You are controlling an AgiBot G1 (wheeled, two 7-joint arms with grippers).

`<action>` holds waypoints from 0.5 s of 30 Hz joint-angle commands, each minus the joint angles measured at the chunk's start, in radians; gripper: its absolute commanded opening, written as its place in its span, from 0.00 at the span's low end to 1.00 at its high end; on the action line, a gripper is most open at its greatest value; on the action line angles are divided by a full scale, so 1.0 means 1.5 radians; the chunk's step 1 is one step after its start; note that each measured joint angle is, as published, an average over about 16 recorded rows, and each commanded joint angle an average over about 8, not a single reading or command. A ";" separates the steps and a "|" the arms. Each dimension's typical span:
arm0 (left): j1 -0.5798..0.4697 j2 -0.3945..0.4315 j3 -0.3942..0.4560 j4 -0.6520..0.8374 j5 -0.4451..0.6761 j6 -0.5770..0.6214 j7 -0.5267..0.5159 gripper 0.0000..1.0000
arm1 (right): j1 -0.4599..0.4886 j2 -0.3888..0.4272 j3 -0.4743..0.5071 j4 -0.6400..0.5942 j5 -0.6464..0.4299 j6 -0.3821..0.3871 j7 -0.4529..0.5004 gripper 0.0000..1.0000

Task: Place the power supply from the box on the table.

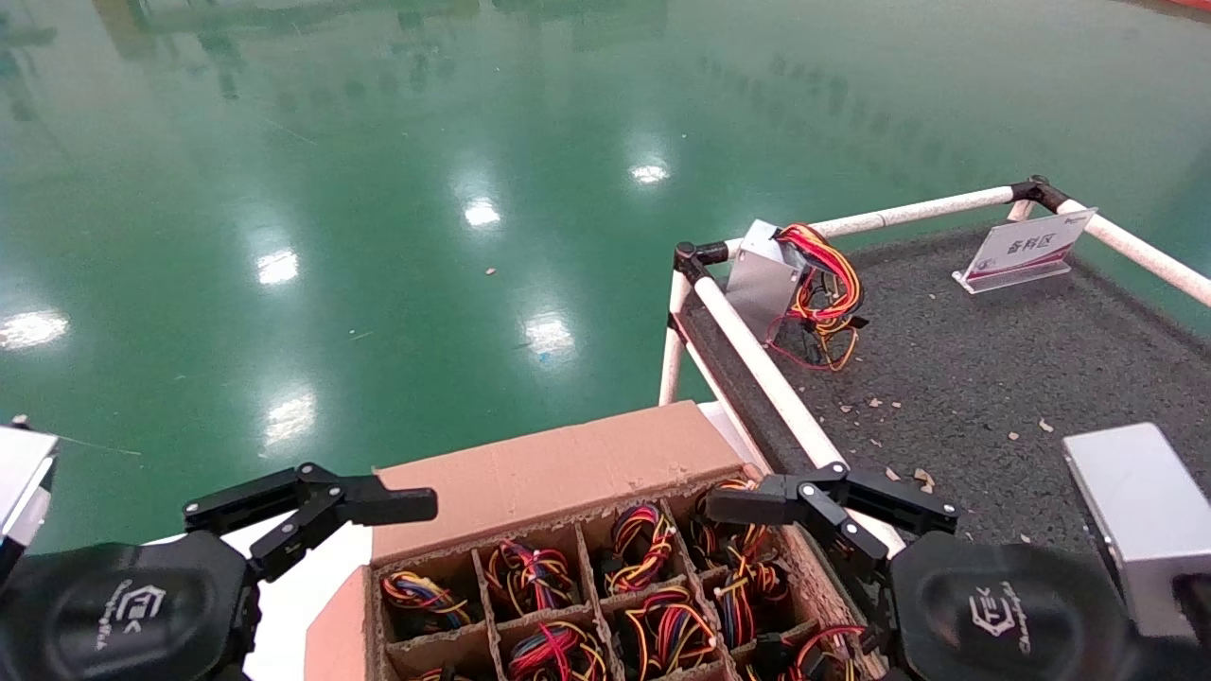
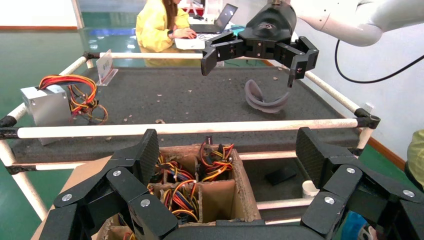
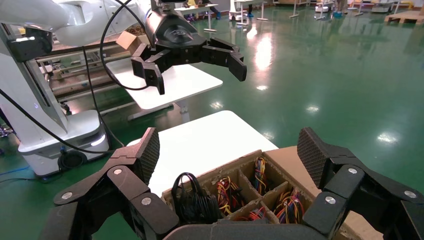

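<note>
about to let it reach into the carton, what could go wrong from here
1. The wires in the box cells are looped and tangled, so the open right gripper could snag a bundle and drag a neighbouring unit out.
2. The white rail runs between the box and the table; a lifted supply might catch on it.
3. The open left gripper hovers by the box flap and may get in the way.

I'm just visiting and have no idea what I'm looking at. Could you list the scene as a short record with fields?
left tool: open, empty, above the box's left edge
right tool: open, empty, above the box's right edge
box: cardboard grid, cells filled with coloured wire bundles
power supply: on the table's far-left corner, wires trailing beside it
table: dark mat, white rails, small sign at the back
</note>
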 commanded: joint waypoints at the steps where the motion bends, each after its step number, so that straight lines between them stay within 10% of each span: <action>1: 0.000 0.000 0.000 0.000 0.000 0.000 0.000 0.00 | 0.000 0.000 0.000 0.000 0.000 0.000 0.000 1.00; 15: 0.000 0.000 0.000 0.000 0.000 0.000 0.000 0.00 | 0.000 0.000 0.000 0.000 0.000 0.000 0.000 1.00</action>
